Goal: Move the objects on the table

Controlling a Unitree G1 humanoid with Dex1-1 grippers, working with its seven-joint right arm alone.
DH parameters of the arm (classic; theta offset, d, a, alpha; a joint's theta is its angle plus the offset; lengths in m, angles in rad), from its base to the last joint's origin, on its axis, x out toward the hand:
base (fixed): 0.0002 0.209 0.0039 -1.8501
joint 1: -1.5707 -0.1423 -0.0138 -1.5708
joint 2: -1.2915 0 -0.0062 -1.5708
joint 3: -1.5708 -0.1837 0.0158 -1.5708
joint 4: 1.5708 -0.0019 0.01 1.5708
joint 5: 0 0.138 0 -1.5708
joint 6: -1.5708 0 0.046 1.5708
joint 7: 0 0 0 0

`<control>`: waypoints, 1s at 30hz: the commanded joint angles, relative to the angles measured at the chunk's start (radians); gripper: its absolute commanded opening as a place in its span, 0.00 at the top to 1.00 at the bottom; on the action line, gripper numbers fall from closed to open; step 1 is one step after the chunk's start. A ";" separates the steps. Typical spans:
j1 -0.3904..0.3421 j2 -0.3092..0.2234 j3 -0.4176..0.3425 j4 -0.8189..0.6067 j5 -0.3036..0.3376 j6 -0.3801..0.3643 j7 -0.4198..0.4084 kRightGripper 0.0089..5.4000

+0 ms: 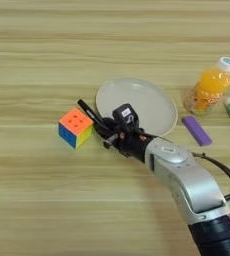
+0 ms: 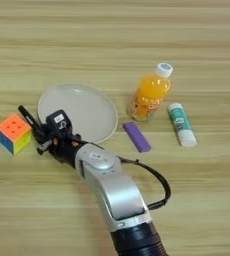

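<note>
No text legible. Orange-juice bottle (image 2: pixel 149 95), far right of the gripper (image 2: pixel 41 134), carries a label, print unreadable. White-and-green tube (image 2: pixel 181 124) beyond it likewise: markings too small to read.

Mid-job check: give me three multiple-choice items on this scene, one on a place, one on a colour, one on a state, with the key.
1. Where does the flat purple rectangular block lie?
A. on the round beige plate
B. on the light wood-grain table, right of the plate
C. against the colourful puzzle cube

2. What colour is the cap of the small orange-juice bottle?
A. white
B. red
C. black

3. What is at the black two-fingered tool?
A. the white-and-green tube
B. nothing
C. the slim black marker pen

Key: B, it lies on bare wood between plate and tube; A, the cap is plainly white; C, the pen sticks out from the tool beside the cube.
</note>
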 commanded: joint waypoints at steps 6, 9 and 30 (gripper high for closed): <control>-0.052 0.009 0.026 -0.013 -0.012 -0.032 0.004 0.82; -0.051 0.012 0.040 -0.009 -0.020 -0.033 0.007 0.82; -0.074 0.008 0.051 0.093 -0.107 -0.087 -0.004 0.74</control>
